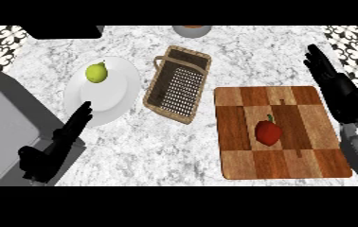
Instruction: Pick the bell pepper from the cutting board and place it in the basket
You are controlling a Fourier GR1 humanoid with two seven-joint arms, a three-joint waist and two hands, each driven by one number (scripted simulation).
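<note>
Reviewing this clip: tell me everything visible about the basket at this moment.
The basket is a brown woven wicker tray, roughly rectangular, with low walls, a looped handle on its upper left side and a pale open-weave floor. Nothing lies in it. It sits flat on the marble counter, turned at an angle, between the white plate and the wooden cutting board. It is clear of the board; whether it touches the plate's edge cannot be told.

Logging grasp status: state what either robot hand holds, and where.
Nothing held: left robot hand and right robot hand are open; pepper lies on the board.
</note>
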